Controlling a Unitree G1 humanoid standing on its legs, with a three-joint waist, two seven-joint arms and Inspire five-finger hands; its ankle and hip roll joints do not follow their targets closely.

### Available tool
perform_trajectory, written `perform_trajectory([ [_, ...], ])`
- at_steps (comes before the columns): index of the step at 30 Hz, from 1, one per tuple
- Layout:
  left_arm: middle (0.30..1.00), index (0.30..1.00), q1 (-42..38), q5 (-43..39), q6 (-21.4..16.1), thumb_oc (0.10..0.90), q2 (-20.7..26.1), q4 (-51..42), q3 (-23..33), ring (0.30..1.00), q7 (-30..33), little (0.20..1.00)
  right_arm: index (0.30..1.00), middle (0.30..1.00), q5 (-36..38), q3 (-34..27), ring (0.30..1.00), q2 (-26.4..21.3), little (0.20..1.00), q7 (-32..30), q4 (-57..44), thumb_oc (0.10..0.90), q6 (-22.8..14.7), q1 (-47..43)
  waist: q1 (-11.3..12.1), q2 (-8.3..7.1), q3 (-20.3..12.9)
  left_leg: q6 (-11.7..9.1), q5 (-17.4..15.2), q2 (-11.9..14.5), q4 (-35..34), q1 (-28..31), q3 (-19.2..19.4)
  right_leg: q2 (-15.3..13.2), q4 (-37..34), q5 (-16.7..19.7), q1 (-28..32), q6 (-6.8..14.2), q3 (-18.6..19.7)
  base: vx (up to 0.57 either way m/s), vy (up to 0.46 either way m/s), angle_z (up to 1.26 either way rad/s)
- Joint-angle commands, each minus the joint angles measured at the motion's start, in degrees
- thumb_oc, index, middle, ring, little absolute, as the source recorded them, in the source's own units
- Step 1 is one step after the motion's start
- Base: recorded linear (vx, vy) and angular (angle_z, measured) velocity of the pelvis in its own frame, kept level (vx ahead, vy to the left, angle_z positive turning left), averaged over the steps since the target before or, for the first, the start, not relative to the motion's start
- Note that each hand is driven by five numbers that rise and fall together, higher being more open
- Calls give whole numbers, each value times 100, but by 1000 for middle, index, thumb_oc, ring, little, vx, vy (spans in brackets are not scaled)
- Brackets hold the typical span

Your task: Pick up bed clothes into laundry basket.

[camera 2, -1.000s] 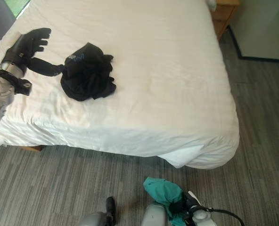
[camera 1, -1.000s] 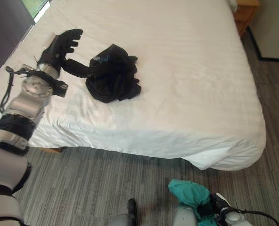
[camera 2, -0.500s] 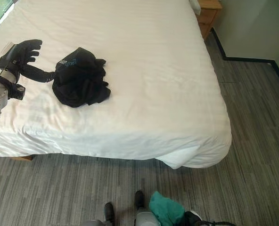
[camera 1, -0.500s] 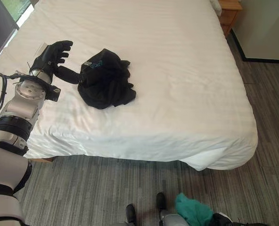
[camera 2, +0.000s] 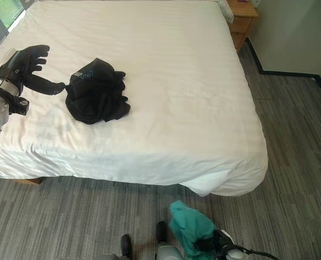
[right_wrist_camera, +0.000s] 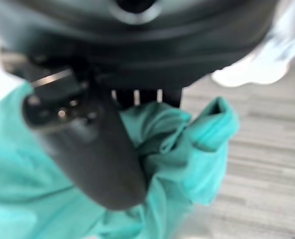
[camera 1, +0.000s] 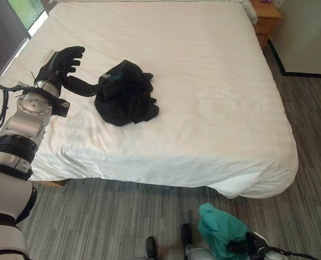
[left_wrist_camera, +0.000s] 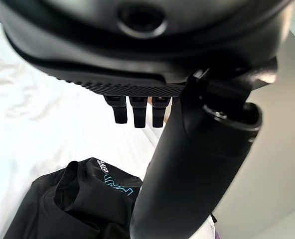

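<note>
A crumpled black garment (camera 1: pixel 125 92) with light-blue print lies on the white bed (camera 1: pixel 204 97), towards its left side. My left hand (camera 1: pixel 60 62) hovers just left of it, open, fingers straight. Its thumb (camera 1: pixel 80 86) reaches to the garment's near edge. In the left wrist view the black garment (left_wrist_camera: pixel 73 204) lies past the thumb (left_wrist_camera: pixel 197 169). Low over the floor in front of the bed, my right hand (camera 1: pixel 241 247) is shut on a bunched teal cloth (camera 1: pixel 220 228). In the right wrist view the thumb (right_wrist_camera: pixel 87 149) presses into the teal cloth (right_wrist_camera: pixel 187 149).
The bed's front edge (camera 1: pixel 149 179) overhangs grey striped carpet (camera 1: pixel 95 216). A wooden nightstand (camera 1: pixel 269 16) stands at the bed's far right corner, beside a pale wall (camera 1: pixel 312 32). A dark panel and window (camera 1: pixel 3 32) run along the bed's left side.
The camera has shifted, so the whole scene sits differently. My left hand stays beside the black garment. The teal cloth in my right hand shows slightly higher than half a second ago.
</note>
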Motion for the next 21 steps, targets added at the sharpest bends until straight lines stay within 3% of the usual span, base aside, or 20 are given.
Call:
perform_trajectory([
  [1, 900, 900, -988, -133, -438, 800, 114, 319, 437, 900, 172, 900, 300, 300, 56, 137, 300, -598, 300, -29, 54, 400, -77, 280, -79, 39, -251, -610, 569, 293, -6, -766, -615, -207, 21, -473, 361, 606, -229, 56, 55, 0],
  [5, 900, 900, -1292, -131, -416, 800, 1, 585, 276, 900, 154, 900, 300, 300, -117, 366, 300, -497, 300, 8, 4, 400, -65, 273, -132, 12, -234, -600, 529, 272, -6, -792, -567, -225, 21, -464, 341, 620, -147, 63, 68, 0],
  [8, 900, 900, -1929, 69, -445, 800, -6, 956, -43, 900, 312, 900, 300, 300, -210, 721, 300, -309, 300, 85, -350, 400, -129, 270, -281, -73, -115, -612, 518, 280, -6, -1015, -416, -249, 41, -381, 59, 671, 73, 14, 94, -9],
  [14, 900, 900, -2531, 159, -411, 800, -76, 1331, -346, 900, 408, 900, 300, 300, -284, 1063, 300, -105, 300, 178, -454, 400, -142, 241, -361, -217, -11, -590, 491, 312, -6, -1274, -386, -219, 21, -288, -249, 732, 275, 37, 70, -22],
  [16, 900, 900, -2814, 188, -399, 800, -66, 1536, -476, 900, 441, 900, 300, 300, -287, 1115, 300, -38, 300, 198, -513, 400, -149, 275, -398, -321, -8, -579, 469, 357, -6, -1323, -368, -191, 21, -261, -323, 731, 318, 78, 34, -14],
  [17, 900, 900, -3123, 356, -388, 800, -26, 1692, -652, 900, 521, 900, 300, 300, -242, 1133, 300, 8, 300, 218, -519, 400, -160, 280, -479, -465, 2, -568, 448, 420, -6, -1388, -357, -148, 21, -225, -429, 757, 402, 73, 11, -15],
  [18, 900, 900, -3150, 354, -388, 800, -27, 1703, -676, 900, 519, 900, 300, 300, -241, 1134, 300, 21, 300, 218, -517, 400, -160, 271, -474, -477, 0, -568, 448, 421, -6, -1397, -353, -147, 21, -224, -440, 757, 406, 56, 21, -18],
  [19, 900, 900, -3511, 662, -371, 800, 118, 1772, -999, 900, 623, 900, 300, 300, -125, 1127, 300, -23, 300, 195, -529, 400, -191, 162, -557, -654, 35, -562, 487, 529, -6, -1485, -313, -92, 21, -139, -602, 781, 486, 10, 4, -19],
  [20, 900, 900, -3538, 660, -370, 800, 119, 1781, -1023, 900, 620, 900, 300, 300, -124, 1128, 300, -9, 300, 194, -527, 400, -190, 151, -552, -666, 34, -562, 488, 530, -6, -1494, -307, -91, 21, -135, -614, 780, 493, 9, -3, -21],
  [21, 900, 900, -3746, 1084, -342, 800, 267, 1810, -1348, 900, 647, 900, 300, 300, -88, 1127, 300, -18, 300, 173, -535, 400, -201, 108, -588, -776, 41, -558, 479, 574, 41, -1566, -266, -59, 21, -77, -693, 796, 558, 25, 4, -22],
])
